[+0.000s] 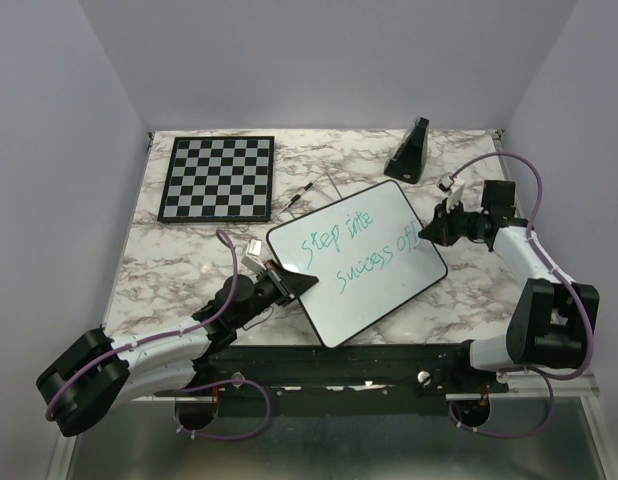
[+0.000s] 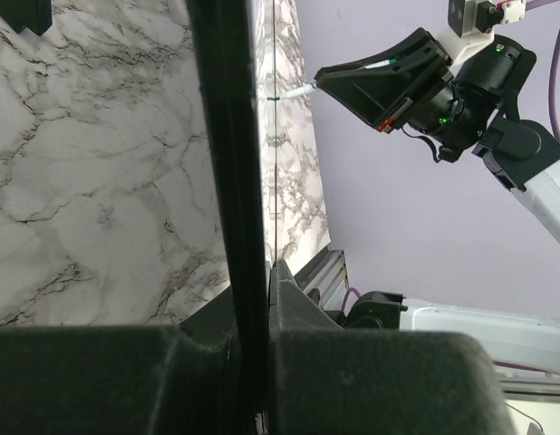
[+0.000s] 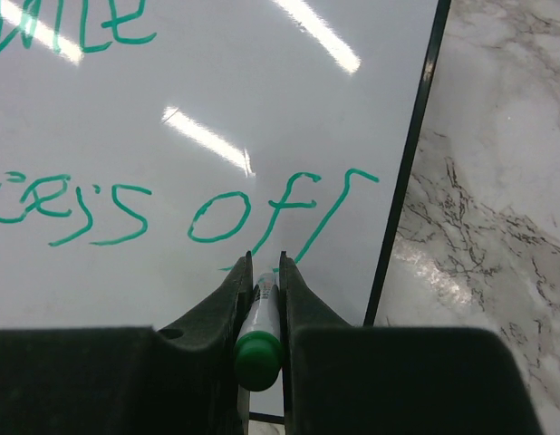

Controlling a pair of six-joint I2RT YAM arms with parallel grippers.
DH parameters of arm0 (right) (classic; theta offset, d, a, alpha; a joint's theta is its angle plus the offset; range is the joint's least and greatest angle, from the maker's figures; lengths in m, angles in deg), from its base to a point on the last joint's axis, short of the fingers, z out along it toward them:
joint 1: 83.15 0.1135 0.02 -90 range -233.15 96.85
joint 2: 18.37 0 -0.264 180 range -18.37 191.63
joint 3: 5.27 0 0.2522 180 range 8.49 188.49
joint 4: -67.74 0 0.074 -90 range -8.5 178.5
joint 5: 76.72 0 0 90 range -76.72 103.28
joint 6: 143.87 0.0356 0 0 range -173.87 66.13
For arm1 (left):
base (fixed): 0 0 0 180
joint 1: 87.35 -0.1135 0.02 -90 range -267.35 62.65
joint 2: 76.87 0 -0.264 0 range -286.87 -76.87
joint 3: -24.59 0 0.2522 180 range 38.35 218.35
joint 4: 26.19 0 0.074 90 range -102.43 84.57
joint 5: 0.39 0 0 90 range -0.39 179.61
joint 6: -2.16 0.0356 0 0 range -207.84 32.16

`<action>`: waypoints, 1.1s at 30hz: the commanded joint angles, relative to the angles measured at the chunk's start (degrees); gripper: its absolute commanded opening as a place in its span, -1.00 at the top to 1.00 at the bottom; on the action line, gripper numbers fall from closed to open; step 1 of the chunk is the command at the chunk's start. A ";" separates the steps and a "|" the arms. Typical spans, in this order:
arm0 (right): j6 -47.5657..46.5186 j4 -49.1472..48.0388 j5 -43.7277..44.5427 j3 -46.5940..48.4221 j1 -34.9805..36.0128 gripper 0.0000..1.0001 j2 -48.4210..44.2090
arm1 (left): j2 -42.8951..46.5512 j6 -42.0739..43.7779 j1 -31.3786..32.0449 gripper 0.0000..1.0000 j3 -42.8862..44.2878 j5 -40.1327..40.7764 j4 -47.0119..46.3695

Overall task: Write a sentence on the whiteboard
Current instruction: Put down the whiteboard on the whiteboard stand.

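Observation:
The whiteboard lies at an angle on the marble table, with the sentence on it in teal-green: "Step into" above "success of" and a partly drawn last letter. My left gripper is shut on the board's left edge. In the left wrist view the black rim runs up between the fingers of the left gripper. My right gripper is over the board's right end, shut on a green marker. In the right wrist view, the right gripper has the marker's tip just below the last letters of the sentence.
A black-and-white chessboard lies at the back left. A black wedge-shaped stand sits at the back right. A thin pen-like object lies between the chessboard and the whiteboard. Purple walls close in the table on three sides.

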 commanded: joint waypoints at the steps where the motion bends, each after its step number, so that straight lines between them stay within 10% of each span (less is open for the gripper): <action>1: -0.35 4.36 -4.97 -0.32 -0.03 0.99 -1.60 | 0.81 3.54 -0.08 1.00 0.39 -0.36 -4.35; 33: 8.00 -7.77 7.23 7.50 -0.73 0.99 8.85 | 1.95 3.98 -0.08 1.00 0.13 -0.36 -4.00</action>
